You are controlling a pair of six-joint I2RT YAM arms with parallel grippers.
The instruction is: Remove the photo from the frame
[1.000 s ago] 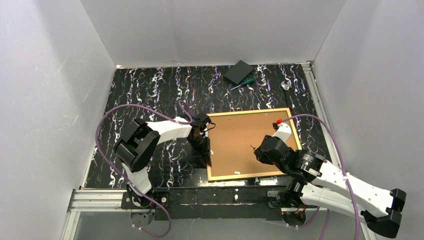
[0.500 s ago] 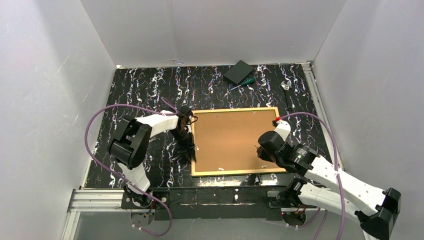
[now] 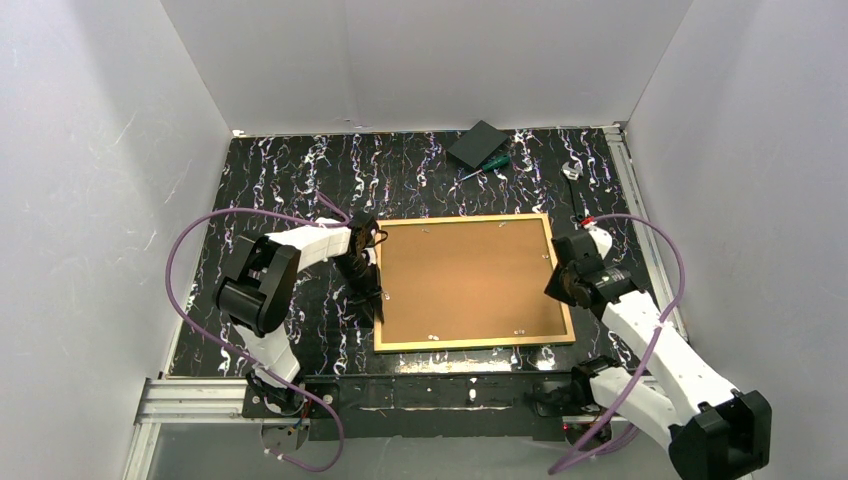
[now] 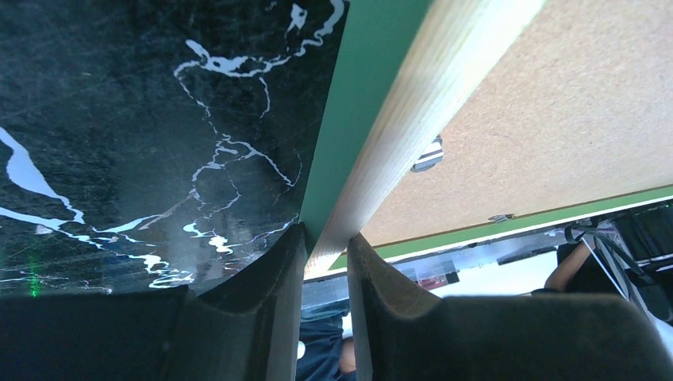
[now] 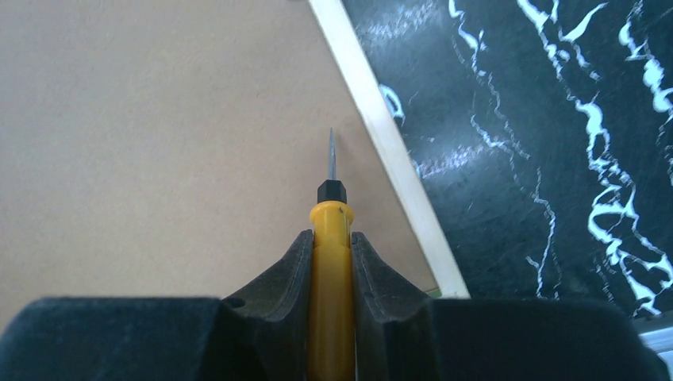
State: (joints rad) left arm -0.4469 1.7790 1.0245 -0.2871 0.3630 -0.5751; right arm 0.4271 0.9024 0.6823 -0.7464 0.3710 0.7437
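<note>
The left arm [image 3: 310, 243] has dragged the frame [image 3: 470, 341] toward 9 o'clock across the counter [image 3: 250, 170] and squared it up. It now lies just to the 4 o'clock side of the counter's centre, long sides running 9 to 3. The left jaws are closed on the frame's 9 o'clock rail. In the wrist view the two fingers [image 4: 266, 309] pinch that rail, which is green on its outer side and pale wood on its back edge.

Over the same moments the right arm [image 3: 650, 340] has drawn back from the middle of the backing board [image 3: 465, 280] to the 3 o'clock rail. The right jaws are clamped on a yellow-handled screwdriver [image 5: 331, 262]. Its thin tip points over the board just inside that rail, but whether it touches cannot be told.

This looks like set-up for prying: the frame is repositioned and held, and the tool has been brought to the rim. Nothing appears to have been released yet.

The frame lies face down, filled by the plain brown board, which looks fully seated. Small metal tabs [image 4: 428, 155] show along the board's edges. The photo is out of sight, presumably beneath the board.
</note>
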